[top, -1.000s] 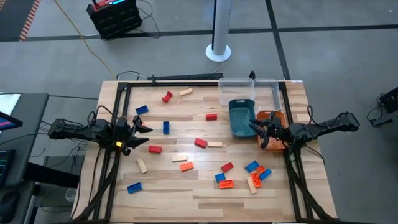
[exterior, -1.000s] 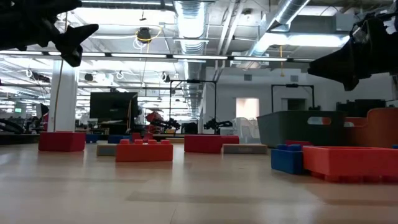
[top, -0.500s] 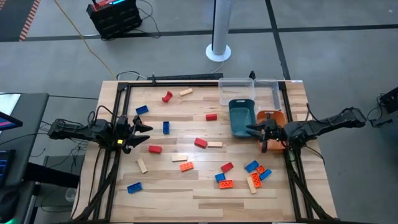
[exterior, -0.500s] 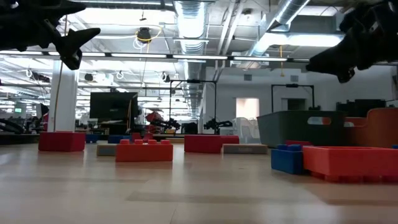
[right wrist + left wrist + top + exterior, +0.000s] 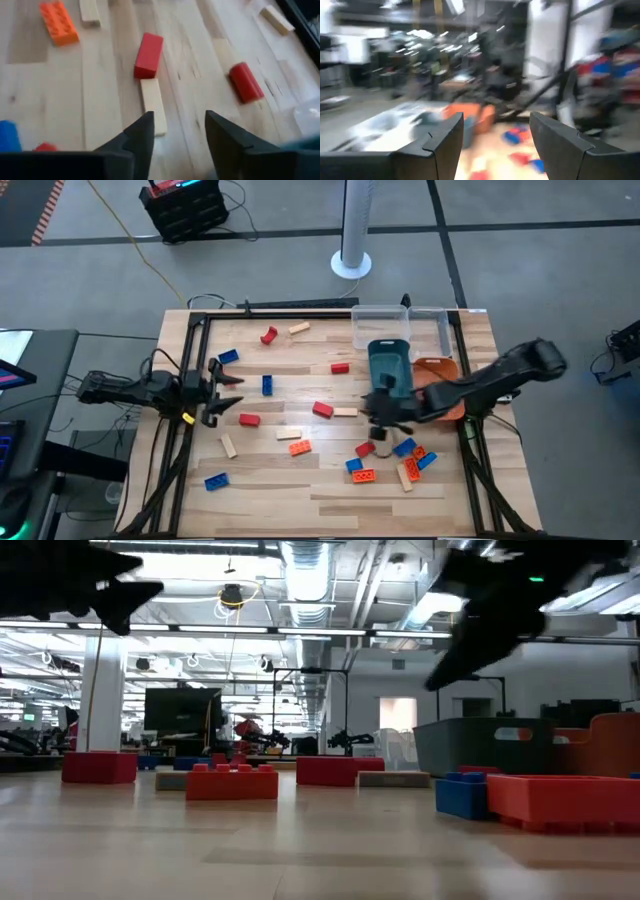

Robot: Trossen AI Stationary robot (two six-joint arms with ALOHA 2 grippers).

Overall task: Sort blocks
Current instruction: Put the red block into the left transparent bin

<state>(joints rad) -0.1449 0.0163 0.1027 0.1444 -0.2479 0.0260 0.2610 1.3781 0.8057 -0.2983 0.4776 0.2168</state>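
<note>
You are working over the worktop (image 5: 300,510), and the big change is on its right side: your right arm has swung away from the orange tray (image 5: 437,366), where it was hovering a second ago, and is now reaching in past the teal tray (image 5: 390,357) toward the middle. The right hand (image 5: 383,408) is hanging open and empty above the loose pieces. In its wrist view, a tan block (image 5: 152,105) and a red block (image 5: 148,55) are lying end to end just ahead of its spread fingers. That looks like the start of a fresh pick – no grasp is made yet. Your left arm is barely shifting; the left hand (image 5: 222,390) is waiting open at the left edge.

Counting down: two clear trays (image 5: 378,323) are sitting at the far edge, with one teal and one orange tray in front of them. The blocks (image 5: 322,409) are all lying scattered on the wood – roughly six blue, five red, five tan and four orange. The cluster near the right hand is too crowded for a sure count.
</note>
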